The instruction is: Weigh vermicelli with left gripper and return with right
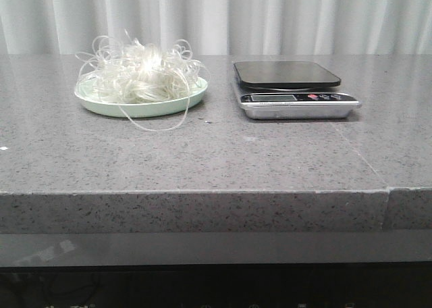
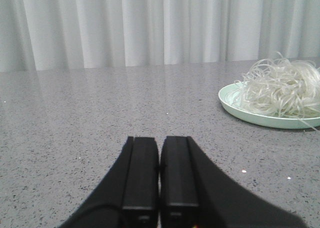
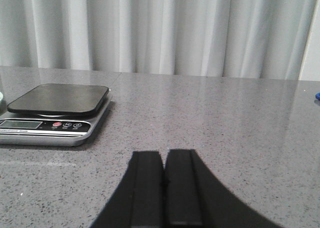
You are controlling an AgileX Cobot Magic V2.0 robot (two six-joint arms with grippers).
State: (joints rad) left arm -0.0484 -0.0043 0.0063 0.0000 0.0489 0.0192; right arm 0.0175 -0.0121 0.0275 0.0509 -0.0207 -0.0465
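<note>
- You have one mound of vermicelli (image 1: 140,73).
- You have one pale green plate (image 1: 159,107) under it.
- You have one kitchen scale (image 1: 292,88), with one dark platform.
- You have two grippers: the left gripper (image 2: 159,174) and the right gripper (image 3: 164,187).

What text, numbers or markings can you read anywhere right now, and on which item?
"M": on the middle round button of the silver kitchen scale with the black platform, beside its red button.
Scale display window: looks blank, no digits legible.
Small print under the scale's buttons: too small to read.
Pale green round plate and whitish curly vermicelli: no markings.
Both black grippers: no markings.
</note>
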